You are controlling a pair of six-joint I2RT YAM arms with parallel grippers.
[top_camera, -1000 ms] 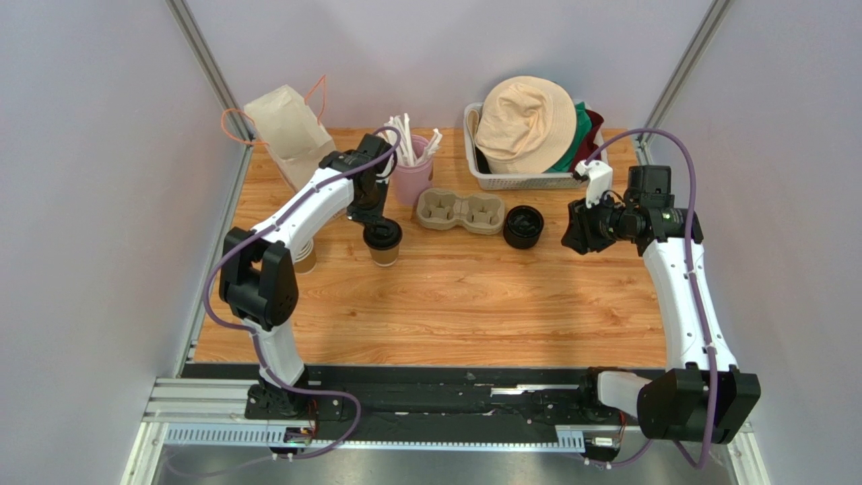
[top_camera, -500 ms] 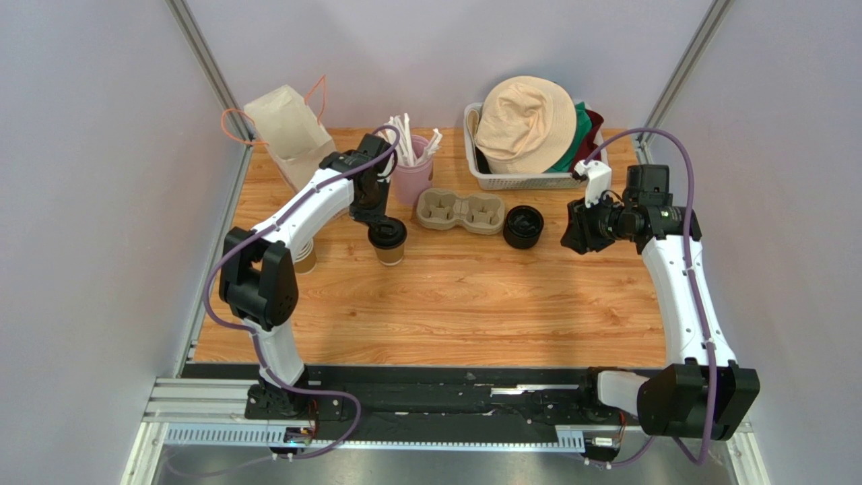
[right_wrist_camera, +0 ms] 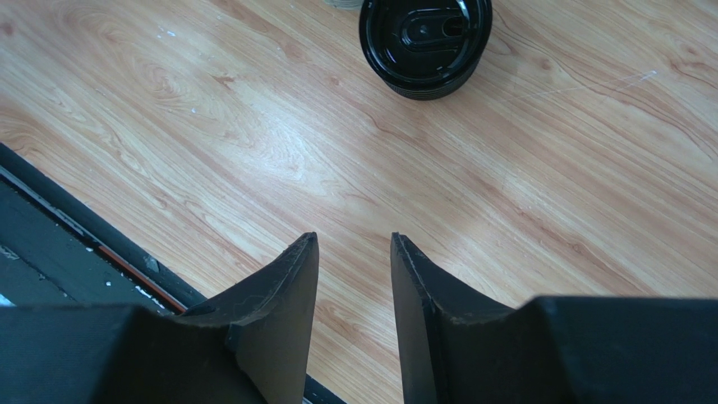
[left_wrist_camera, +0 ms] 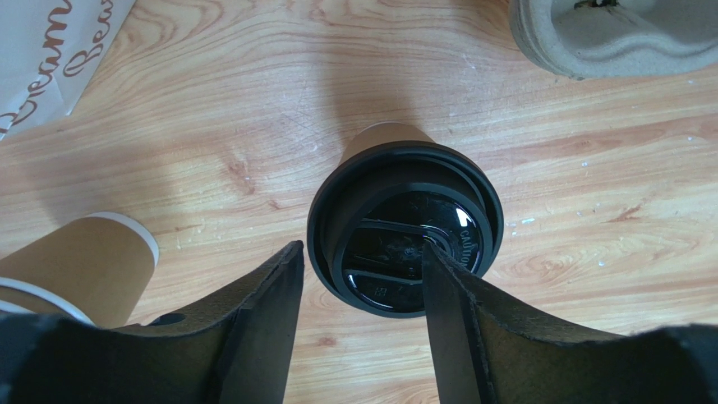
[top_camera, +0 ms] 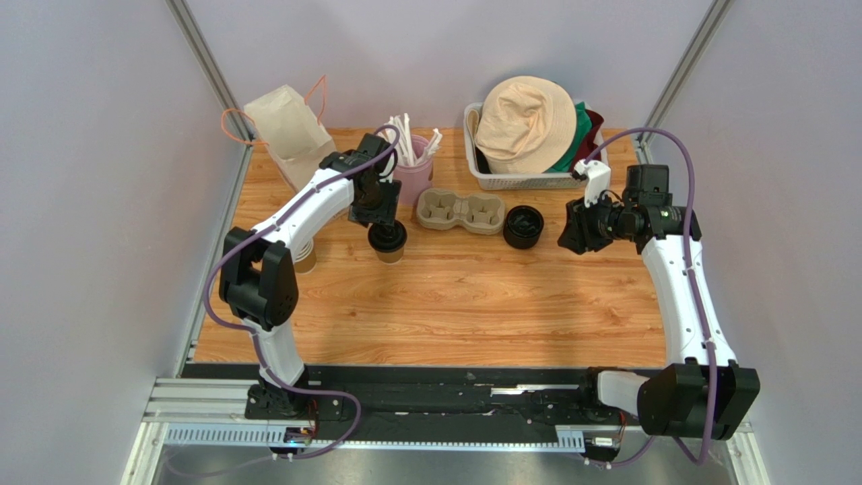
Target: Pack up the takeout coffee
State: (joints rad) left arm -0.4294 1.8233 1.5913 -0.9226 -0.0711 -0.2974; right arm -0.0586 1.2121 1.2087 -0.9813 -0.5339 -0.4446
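The takeout coffee [top_camera: 386, 240], a brown paper cup with a black lid [left_wrist_camera: 404, 240], stands upright on the wooden table left of centre. My left gripper [top_camera: 380, 216] hovers right above it, open. In the left wrist view, the left gripper [left_wrist_camera: 358, 252] has one finger to the left of the lid and the other finger crossing over the lid's right part, gripping nothing. My right gripper [top_camera: 568, 233] hangs over the table at the right, open. The right gripper [right_wrist_camera: 354, 244] has only bare wood between its fingers.
A pulp cup carrier [top_camera: 460, 212] lies just right of the coffee, and a stack of black lids [top_camera: 523, 225] beyond it. A pink cup of stirrers [top_camera: 410, 172], a paper bag [top_camera: 288, 126] and a white basket [top_camera: 473, 152] holding a hat stand at the back. Lidless cups [top_camera: 304, 259] sit left.
My left gripper has gone from shut to open above the coffee's lid. The cup stays upright in about the same spot. The right arm has barely shifted.
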